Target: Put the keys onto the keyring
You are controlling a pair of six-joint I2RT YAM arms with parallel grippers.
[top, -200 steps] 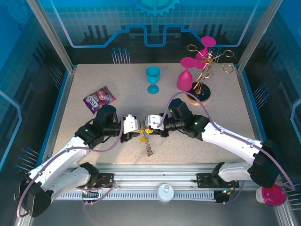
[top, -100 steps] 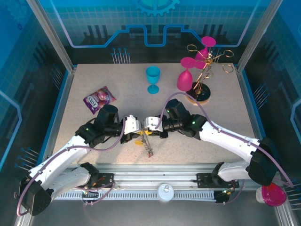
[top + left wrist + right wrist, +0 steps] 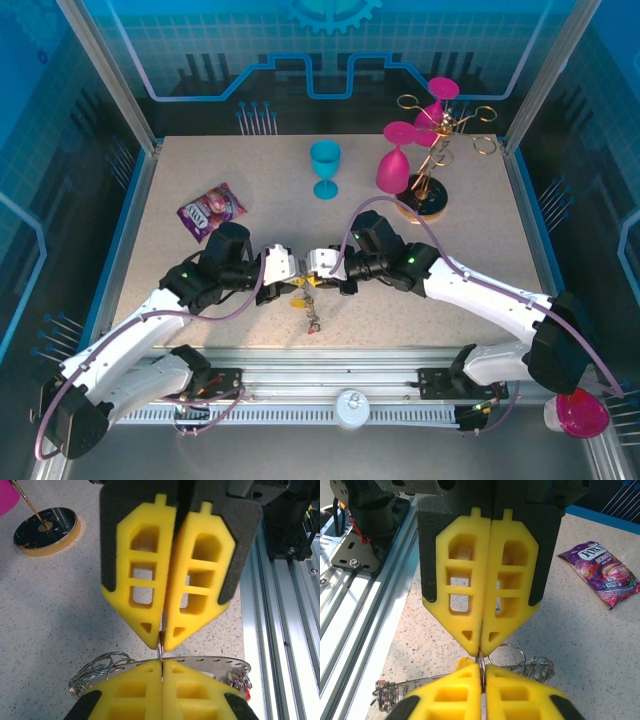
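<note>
1. Table (image 3: 480, 250): speckled beige top, blue edging, alu rail along near edge.
2. Arms, L + R: both reach inward and meet nose to nose at centre-front of table.
3. Glass rack (image 3: 432, 170): gold hoops on a round black base, far R; two pink goblets (image 3: 395, 160) hang on it upside down.
4. Teal goblet (image 3: 325, 168): upright, far centre, just L of rack.
5. Candy bag (image 3: 211, 210): purple, flat on table, far L, right beside L arm.
6. Left gripper (image 3: 161, 662): yellow pads clenched, thin metal edge of ring nipped between tips.
7. Right gripper (image 3: 480, 666): pads pressed together, nipping same ring edge from opp. side; tips of both grippers almost touch.
8. Keyring (image 3: 215, 661): flat grey disc w/ small wire loops round rim, held edge-on between both grippers, well above table.
9. Keys (image 3: 314, 322): small cluster directly below grippers, nr front edge; can't tell if attached to ring.
</note>
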